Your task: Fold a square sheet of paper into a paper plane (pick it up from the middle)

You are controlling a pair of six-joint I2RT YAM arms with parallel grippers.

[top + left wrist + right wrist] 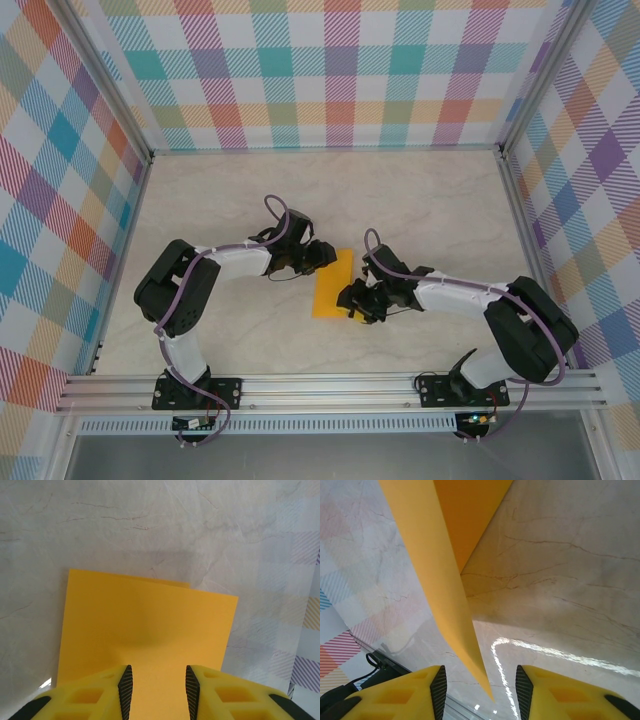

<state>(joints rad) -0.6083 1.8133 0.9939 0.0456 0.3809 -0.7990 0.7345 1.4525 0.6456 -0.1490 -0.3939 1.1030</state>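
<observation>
Sheet (333, 284) at frame centre, long axis up-down | raised flap edge ran between right gripper (480, 682) jaws, parted, not pinching | left gripper (322, 256) at upper-left corner, jaws parted over it

The square sheet of paper (435, 555) is cut off at the top of the right wrist view and the bottom of the left wrist view; at the top view's centre, its contact with the left gripper (327, 255) and right gripper (350, 298) is too small to tell.
</observation>
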